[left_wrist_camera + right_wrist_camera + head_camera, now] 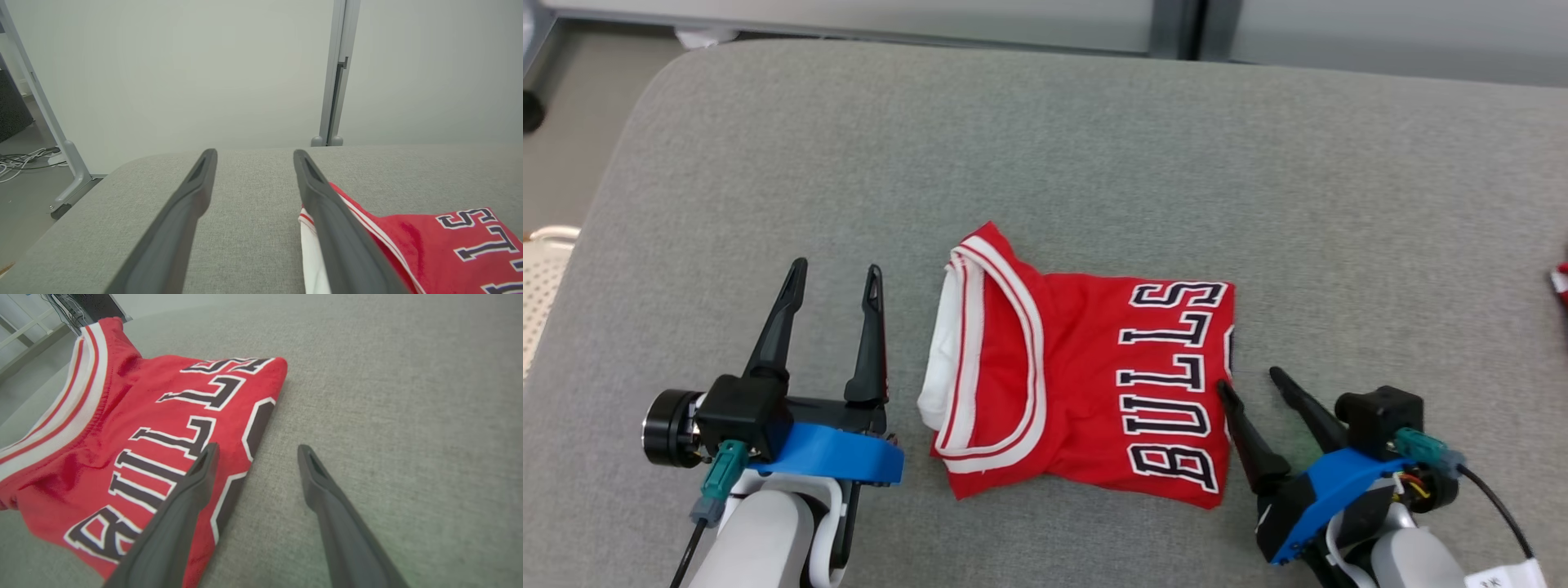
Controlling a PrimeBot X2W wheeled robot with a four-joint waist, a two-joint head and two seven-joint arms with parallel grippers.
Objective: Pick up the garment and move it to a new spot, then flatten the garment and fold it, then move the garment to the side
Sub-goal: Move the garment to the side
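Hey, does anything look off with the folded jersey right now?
Slightly: the jersey is folded, but white fabric pokes out at the end beside the left hand, so that edge looks uneven.

Head camera looks steeply down. Wrist cameras skim low along their fingers (pixel 179 212) (very close), sharing the Bulls jersey (pixel 1086 384) between them.

1. "BULLS" in black, white-edged capitals on the red jersey (pixel 1086 384), the word running just beside the jaws of the right gripper (pixel 1248 378)
2. A dark, white-edged figure (pixel 257 424) below the word, nearest those jaws, cut off at the fold and unreadable
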